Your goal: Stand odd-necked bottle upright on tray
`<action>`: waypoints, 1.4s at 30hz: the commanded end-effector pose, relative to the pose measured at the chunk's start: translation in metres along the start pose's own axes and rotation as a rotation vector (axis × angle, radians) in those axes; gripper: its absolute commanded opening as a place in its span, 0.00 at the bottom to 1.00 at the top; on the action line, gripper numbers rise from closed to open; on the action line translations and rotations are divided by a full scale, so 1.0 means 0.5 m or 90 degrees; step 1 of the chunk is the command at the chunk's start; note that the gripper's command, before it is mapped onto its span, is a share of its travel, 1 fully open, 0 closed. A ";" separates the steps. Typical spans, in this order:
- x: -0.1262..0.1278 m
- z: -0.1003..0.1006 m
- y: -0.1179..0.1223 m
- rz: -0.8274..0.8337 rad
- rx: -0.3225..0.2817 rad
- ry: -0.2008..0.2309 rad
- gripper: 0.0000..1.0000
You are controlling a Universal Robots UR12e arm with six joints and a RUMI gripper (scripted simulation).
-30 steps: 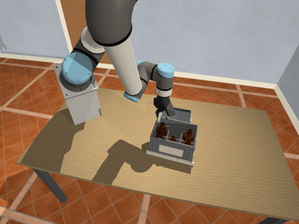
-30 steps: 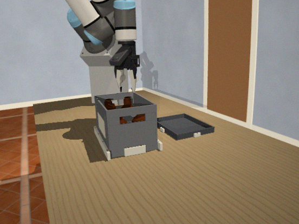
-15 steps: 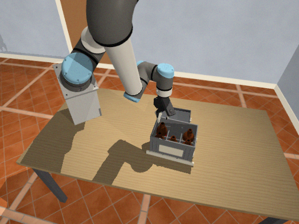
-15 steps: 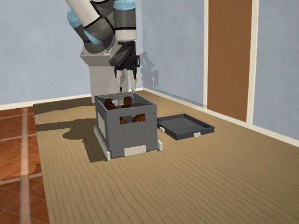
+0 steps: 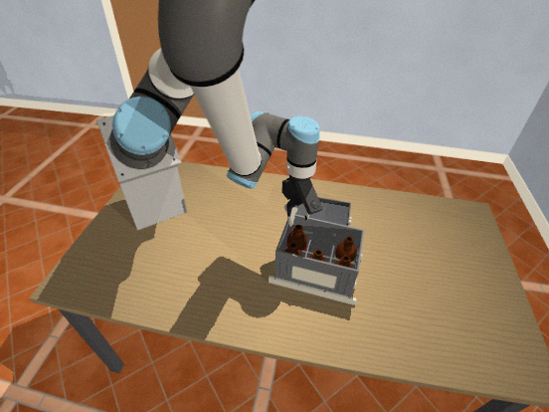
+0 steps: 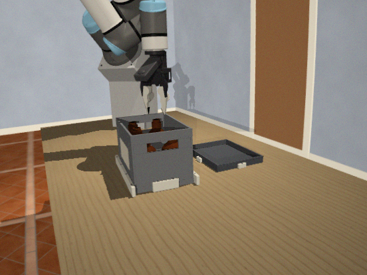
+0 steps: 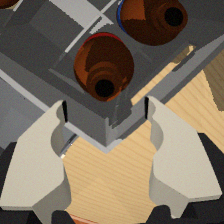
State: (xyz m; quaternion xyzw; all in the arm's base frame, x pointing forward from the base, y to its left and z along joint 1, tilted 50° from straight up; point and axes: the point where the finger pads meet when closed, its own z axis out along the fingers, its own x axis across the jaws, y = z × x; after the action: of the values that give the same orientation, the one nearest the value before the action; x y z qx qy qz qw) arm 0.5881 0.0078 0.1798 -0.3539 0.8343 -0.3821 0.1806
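No text, brand, number or sign can be read. The crate (image 5: 318, 291) (image 6: 163, 162) has a pale, plain label (image 5: 313, 277) (image 6: 124, 151) on one side; in the top view its face shows no letters, and in the exterior view it is seen at a steep slant, too narrow to tell.

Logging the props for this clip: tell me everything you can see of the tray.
The tray is dark gray, shallow and square-cornered, with a flat floor and low walls all round, plastic by its look. It lies level on the table beside the crate, nothing visible standing in it. Small white blocks sit at its outer sides. Whether it touches the crate, I cannot tell.
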 end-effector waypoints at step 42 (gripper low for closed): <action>-0.001 -0.001 -0.010 0.000 0.000 0.000 0.38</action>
State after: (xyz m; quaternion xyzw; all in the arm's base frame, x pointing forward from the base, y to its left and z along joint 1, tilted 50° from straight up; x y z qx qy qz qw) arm 0.5905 0.0057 0.1835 -0.3539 0.8343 -0.3821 0.1806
